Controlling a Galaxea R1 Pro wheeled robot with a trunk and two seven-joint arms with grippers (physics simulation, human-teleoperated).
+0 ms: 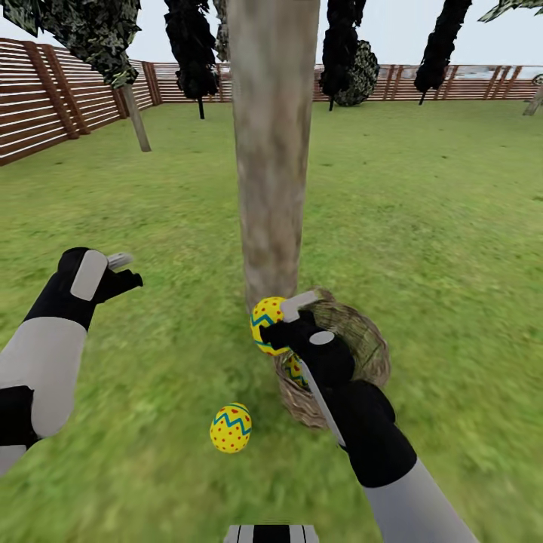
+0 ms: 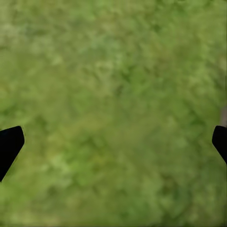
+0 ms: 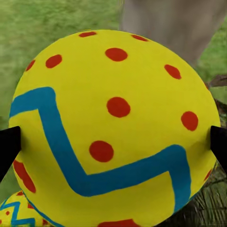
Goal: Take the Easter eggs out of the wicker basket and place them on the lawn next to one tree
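Lawn [image 1: 422, 226]: mottled green grass. Tree [image 1: 273, 151]: thick pale trunk, centre. Wicker basket [image 1: 362, 339]: at the trunk's foot, one egg [image 1: 296, 371] inside. Right gripper [image 1: 280, 326]: fingers clamped on a second egg [image 3: 113, 127] above the basket rim. Left gripper [image 1: 124, 271]: fingers spread, empty, over grass. Third egg [image 1: 231, 427]: lying on grass, near the basket.
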